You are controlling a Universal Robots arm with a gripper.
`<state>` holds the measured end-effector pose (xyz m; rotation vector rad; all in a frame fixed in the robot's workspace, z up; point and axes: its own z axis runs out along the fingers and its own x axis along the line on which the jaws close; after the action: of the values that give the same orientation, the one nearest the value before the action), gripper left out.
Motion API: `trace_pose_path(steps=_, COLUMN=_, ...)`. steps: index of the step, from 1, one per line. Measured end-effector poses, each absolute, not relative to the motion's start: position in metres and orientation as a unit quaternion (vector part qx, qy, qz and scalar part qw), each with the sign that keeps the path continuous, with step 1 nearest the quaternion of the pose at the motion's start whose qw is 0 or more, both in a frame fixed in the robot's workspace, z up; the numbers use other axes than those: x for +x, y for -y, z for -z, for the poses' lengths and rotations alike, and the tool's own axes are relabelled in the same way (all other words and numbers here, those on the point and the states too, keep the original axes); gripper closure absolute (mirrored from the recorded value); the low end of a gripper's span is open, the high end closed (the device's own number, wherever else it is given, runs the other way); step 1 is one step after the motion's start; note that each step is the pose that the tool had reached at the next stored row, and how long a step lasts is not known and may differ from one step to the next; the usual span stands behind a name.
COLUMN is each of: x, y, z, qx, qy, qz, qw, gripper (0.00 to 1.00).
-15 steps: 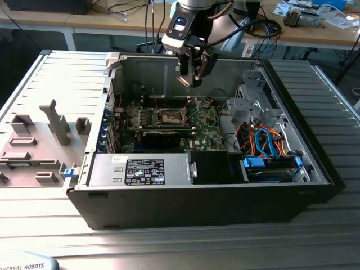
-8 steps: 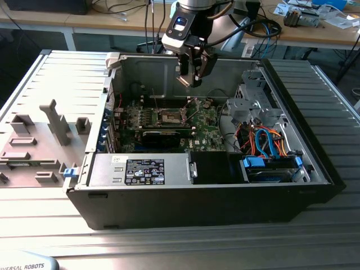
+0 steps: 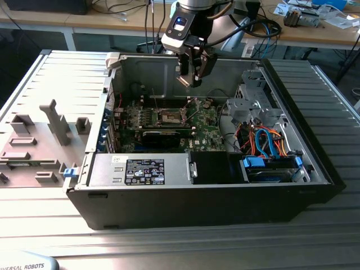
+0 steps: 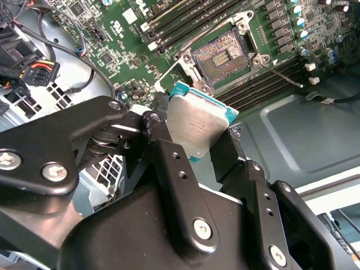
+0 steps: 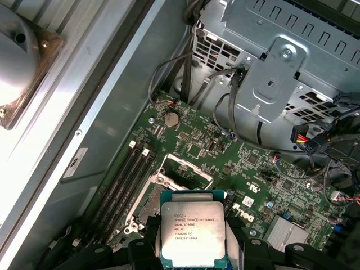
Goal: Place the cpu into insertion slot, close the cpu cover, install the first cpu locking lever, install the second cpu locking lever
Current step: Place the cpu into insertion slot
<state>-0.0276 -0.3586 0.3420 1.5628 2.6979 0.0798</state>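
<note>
My gripper (image 3: 190,77) hangs inside the open computer case, above the green motherboard (image 3: 205,126). It is shut on the cpu (image 4: 197,126), a flat square chip with a silver top that sits between the two black fingers (image 4: 163,140). In the first wrist view the cpu (image 5: 193,233) covers part of the insertion slot (image 5: 147,205). The insertion slot (image 4: 222,55) lies bare, its dark pin field showing. The cpu cover (image 5: 185,169) stands swung open at the slot's edge. Two thin locking levers (image 3: 154,100) stick up beside the slot (image 3: 169,116).
A grey drive cage (image 3: 253,101) with orange and blue cables (image 3: 270,140) fills the case on the exterior view's right. A power supply (image 3: 140,169) lies at the front, with a long black card (image 3: 163,135) before the slot. Memory slots (image 4: 174,22) flank the slot. Grey fixtures (image 3: 39,140) stand outside.
</note>
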Motion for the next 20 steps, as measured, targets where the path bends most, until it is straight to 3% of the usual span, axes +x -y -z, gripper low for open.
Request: trace_pose_path(steps=20, x=-0.0276, y=0.3586, z=-0.3420, qx=0.506, qy=-0.862, qz=-0.025, qw=0.012, gripper=0.46)
